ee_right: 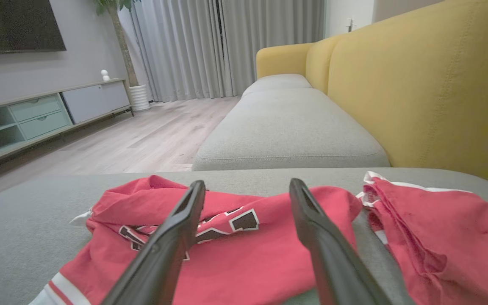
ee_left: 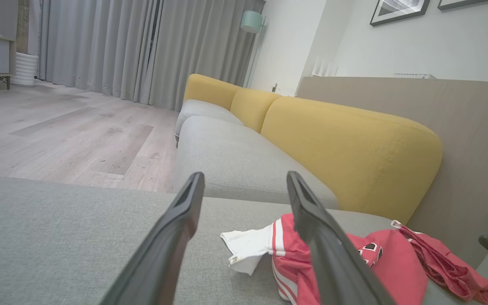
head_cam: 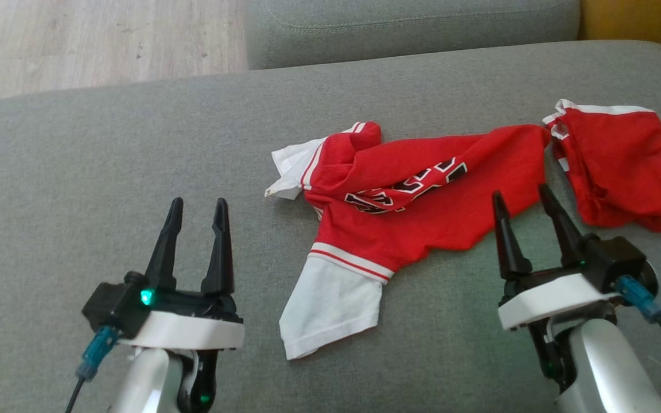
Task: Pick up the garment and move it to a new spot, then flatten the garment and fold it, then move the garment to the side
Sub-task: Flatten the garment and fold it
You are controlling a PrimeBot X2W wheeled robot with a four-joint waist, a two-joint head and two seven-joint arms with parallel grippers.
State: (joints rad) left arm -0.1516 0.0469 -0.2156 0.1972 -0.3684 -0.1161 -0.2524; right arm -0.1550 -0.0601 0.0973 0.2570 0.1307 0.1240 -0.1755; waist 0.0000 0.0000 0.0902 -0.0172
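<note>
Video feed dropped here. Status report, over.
Left gripper open, empty. Right gripper open, empty, at near edge of garment. Garment crumpled, unfolded, on grey cushion. No obstacle seen.

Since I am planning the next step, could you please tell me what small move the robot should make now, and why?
Probably lower the right gripper onto the red edge just ahead of its fingers and close on it. Both grippers stand open and empty, the garment lies crumpled on the grey cushion, and the left gripper sits further from the cloth.
</note>
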